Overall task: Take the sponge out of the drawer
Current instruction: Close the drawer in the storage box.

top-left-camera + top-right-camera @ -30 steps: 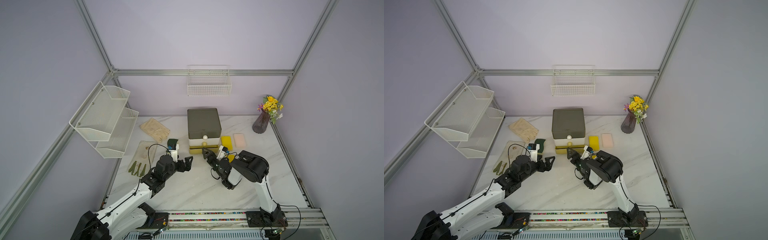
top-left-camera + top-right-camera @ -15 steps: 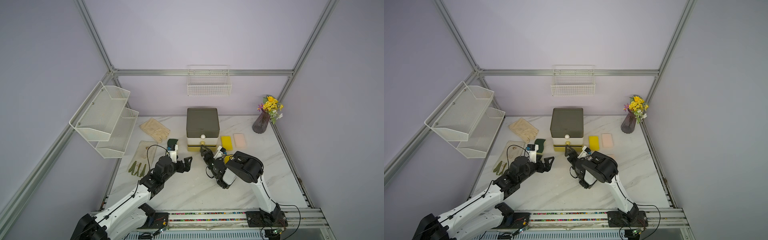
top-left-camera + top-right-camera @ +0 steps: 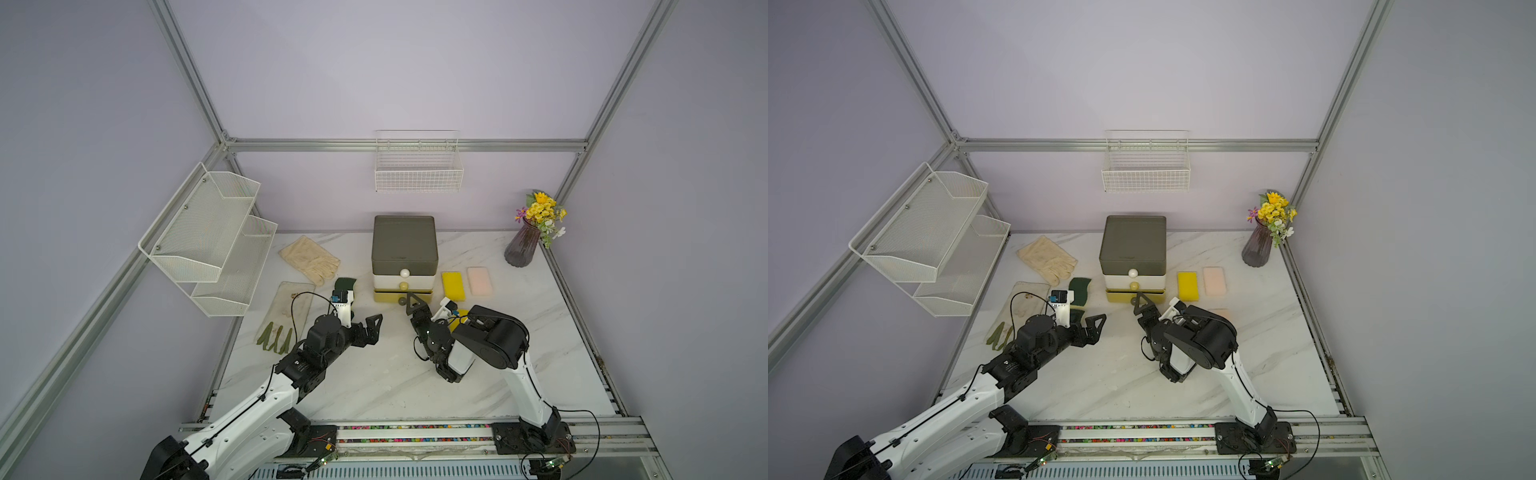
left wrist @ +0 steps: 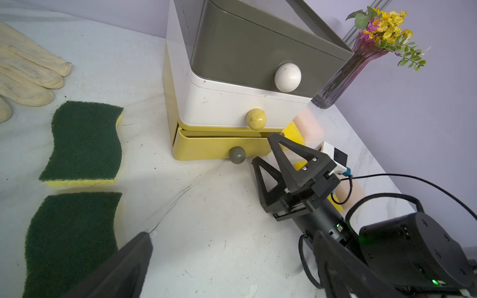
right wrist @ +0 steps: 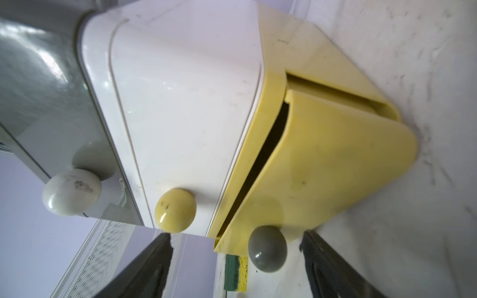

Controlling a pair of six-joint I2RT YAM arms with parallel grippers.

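right end effector [image 4: 263,149] jaws apart, straddling grey knob [image 5: 267,249] of slightly ajar yellow drawer [image 5: 322,160]; left end effector [image 3: 372,329] also apart

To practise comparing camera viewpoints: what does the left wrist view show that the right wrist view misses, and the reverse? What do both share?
Only the left wrist view shows the cream glove and the vase of flowers. Only the right wrist view shows the white mesh rack. Both show the yellow drawer slightly open, its grey knob and the right gripper, open at the knob.
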